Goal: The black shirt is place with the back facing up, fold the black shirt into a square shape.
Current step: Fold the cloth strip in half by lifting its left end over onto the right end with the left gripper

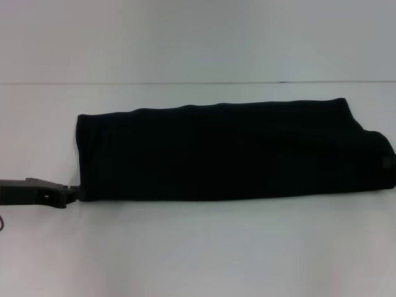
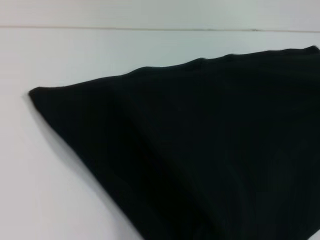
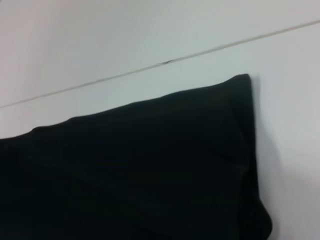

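In the head view, the large plain matte black soft fabric shirt [image 1: 229,151] lies on the pale white flat surface [image 1: 198,253] as a long band folded lengthwise, running from the left part of the scene almost to the right edge. Its far edge is slightly wavy and its near edge runs fairly straight. The right end is rounded and thicker, with the small dark tip of the right claw on it. The left claw [image 1: 77,193] comes in low from the left edge and its tip meets the shirt's near left corner; I cannot tell from here whether its fingers are apart or clamped on the cloth. The right claw shows only as a fingertip at the right edge in this view. A thin line crosses the surface beyond the shirt.

The left wrist view shows one end of the black shirt [image 2: 200,150] filling most of the scene, with a pointed corner resting on the white surface [image 2: 60,200] and soft folds running along the cloth. No fingers show here.

The right wrist view shows the other end of the black shirt [image 3: 140,170], a squared corner and a layered folded edge lying flat on the white surface [image 3: 290,125]. Again no fingers show.
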